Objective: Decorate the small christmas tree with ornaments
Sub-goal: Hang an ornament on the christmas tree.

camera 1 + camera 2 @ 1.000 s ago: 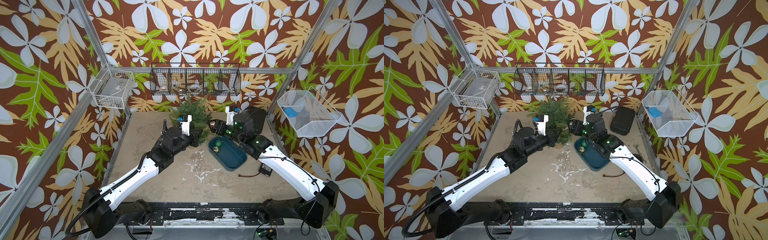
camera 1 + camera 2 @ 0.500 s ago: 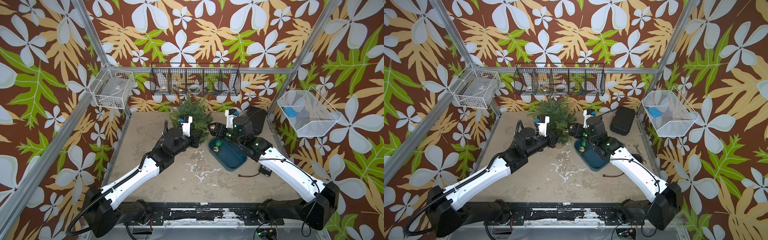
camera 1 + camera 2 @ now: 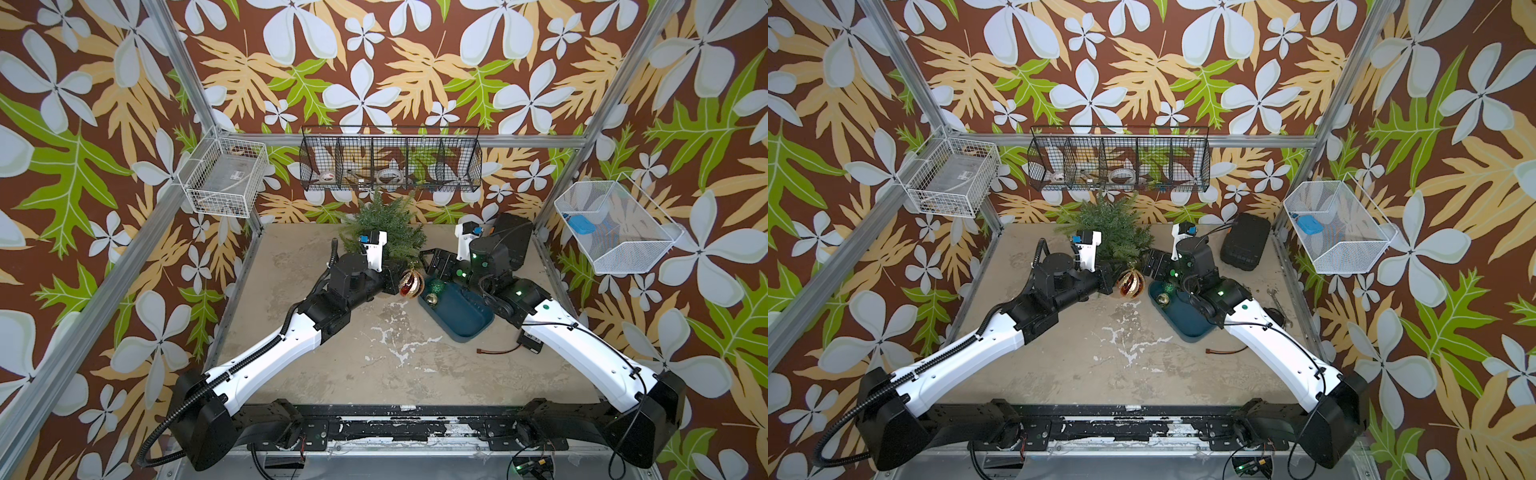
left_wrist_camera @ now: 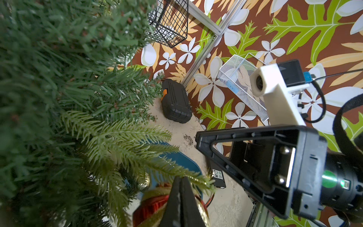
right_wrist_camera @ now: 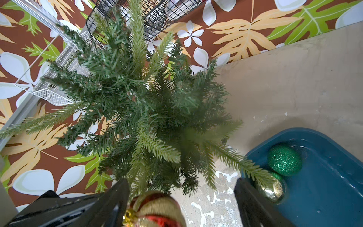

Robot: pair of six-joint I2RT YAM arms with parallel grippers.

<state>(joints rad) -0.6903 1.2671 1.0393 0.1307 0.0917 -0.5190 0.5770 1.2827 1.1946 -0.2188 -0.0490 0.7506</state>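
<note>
The right gripper (image 5: pixel 181 183) just opened, so the red-and-gold striped ornament (image 3: pixel 411 283) looks hung on the small christmas tree (image 3: pixel 388 224); the left gripper (image 4: pixel 181 181) is clamped closed.

A worn beige tabletop (image 3: pixel 374 374), scuffed white near its middle, carries a small christmas tree (image 3: pixel 388 224) at the back edge, a dark teal tray (image 3: pixel 461 311) beside it, a black case (image 3: pixel 1246 243) in the far right corner, and a small black device (image 3: pixel 530 343) with a thin reddish cable (image 3: pixel 496 352) near the tray.
</note>
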